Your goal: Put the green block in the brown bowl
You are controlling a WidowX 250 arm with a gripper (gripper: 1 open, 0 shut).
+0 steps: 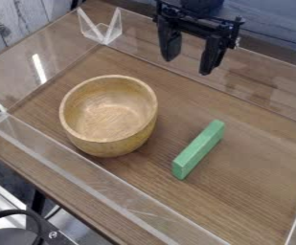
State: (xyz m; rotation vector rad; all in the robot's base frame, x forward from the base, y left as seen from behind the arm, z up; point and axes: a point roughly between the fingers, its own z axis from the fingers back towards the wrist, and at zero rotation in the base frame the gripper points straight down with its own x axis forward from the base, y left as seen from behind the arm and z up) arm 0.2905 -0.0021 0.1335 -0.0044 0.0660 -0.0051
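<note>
Fingers (193,59) hang above 1 round, grained wooden bowl (109,115).

Black arm (199,11) cut off by top edge. Black ring-shaped part (12,230) cropped at lower left, possibly a cable loop. Clear object (101,23) at upper left blurred; its shape cannot be made out.

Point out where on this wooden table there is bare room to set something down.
Bare wood lies between the round tan wooden bowl and the slim green block, in a narrow strip. A wider patch runs from the block to the right edge, and another above the bowl. It is crowded at top centre, under the black gripper.
</note>
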